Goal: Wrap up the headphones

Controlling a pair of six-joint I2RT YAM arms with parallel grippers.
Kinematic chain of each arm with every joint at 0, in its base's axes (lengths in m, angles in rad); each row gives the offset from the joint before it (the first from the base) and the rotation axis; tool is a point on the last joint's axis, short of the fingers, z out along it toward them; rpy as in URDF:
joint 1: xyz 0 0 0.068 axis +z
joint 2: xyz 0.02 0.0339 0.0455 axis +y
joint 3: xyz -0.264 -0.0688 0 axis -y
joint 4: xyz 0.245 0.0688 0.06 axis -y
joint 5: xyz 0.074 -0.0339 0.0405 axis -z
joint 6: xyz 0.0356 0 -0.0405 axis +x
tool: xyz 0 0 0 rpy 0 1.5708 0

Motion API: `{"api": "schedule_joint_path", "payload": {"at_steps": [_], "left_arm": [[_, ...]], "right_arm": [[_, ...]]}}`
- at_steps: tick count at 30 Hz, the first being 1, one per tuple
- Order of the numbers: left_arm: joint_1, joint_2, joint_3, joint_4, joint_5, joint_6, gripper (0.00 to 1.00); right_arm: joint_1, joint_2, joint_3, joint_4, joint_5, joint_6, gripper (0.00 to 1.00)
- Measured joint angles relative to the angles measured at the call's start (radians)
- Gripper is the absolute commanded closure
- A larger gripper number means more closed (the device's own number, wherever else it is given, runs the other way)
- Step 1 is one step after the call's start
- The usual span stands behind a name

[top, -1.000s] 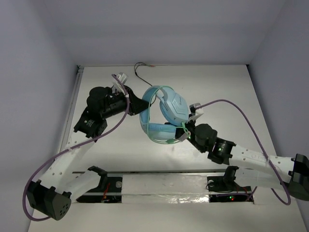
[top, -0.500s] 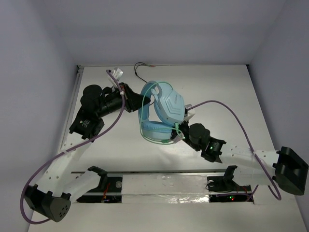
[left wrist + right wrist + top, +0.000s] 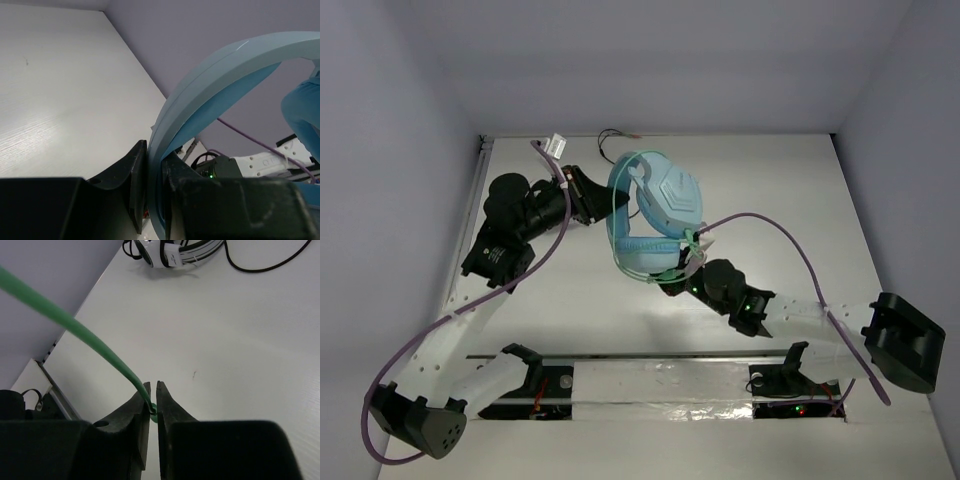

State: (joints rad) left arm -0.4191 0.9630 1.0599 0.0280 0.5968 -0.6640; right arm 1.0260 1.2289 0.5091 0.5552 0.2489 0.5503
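The light blue headphones (image 3: 655, 215) are held up above the table's middle. My left gripper (image 3: 592, 197) is shut on their wide headband (image 3: 210, 100), which runs up out of the jaws in the left wrist view. The thin green cable (image 3: 692, 248) loops around the cups and band. My right gripper (image 3: 682, 270) is shut on the cable (image 3: 75, 330) just below the lower cup; in the right wrist view the cable runs from the upper left down into the closed jaws.
The smaller black-and-white headphones (image 3: 175, 252) with a black cable (image 3: 620, 140) lie on the table's left part, under my left gripper. A metal rail (image 3: 465, 220) runs along the left edge. The arm bases and a slot are at the near edge.
My left gripper has lifted and turned the headphones toward the far left. My right gripper has followed to the left with the cable, closer under the lower cup.
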Motion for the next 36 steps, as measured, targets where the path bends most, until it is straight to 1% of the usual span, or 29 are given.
{"api": "schedule_joint_path", "payload": {"at_steps": [4,9,12,16,21,29,32,36], "left_arm": [[0.000,0.005,-0.002,0.021,-0.080,-0.035,1.00],[0.000,0.006,-0.060,0.105,-0.213,-0.089,1.00],[0.000,0.008,-0.151,0.169,-0.326,-0.127,1.00],[-0.006,0.029,-0.244,0.193,-0.462,-0.153,1.00],[-0.049,0.072,-0.299,0.208,-0.633,-0.169,1.00],[-0.172,0.154,-0.301,0.234,-0.856,-0.168,1.00],[-0.195,0.181,-0.303,0.235,-0.926,-0.164,1.00],[-0.213,0.190,-0.348,0.243,-0.991,-0.164,1.00]], "right_arm": [[0.000,0.000,-0.008,0.007,-0.034,0.027,0.93],[0.000,-0.009,-0.016,0.015,-0.104,0.105,0.95],[0.000,-0.037,-0.034,0.014,-0.148,0.170,0.95],[0.000,-0.097,-0.064,0.011,-0.192,0.262,0.95],[0.003,-0.145,-0.065,0.013,-0.237,0.340,0.93],[0.048,-0.032,0.013,0.002,-0.297,0.373,0.89],[0.067,-0.010,0.032,-0.010,-0.294,0.373,0.88],[0.078,-0.016,0.042,-0.024,-0.243,0.372,0.87]]}}
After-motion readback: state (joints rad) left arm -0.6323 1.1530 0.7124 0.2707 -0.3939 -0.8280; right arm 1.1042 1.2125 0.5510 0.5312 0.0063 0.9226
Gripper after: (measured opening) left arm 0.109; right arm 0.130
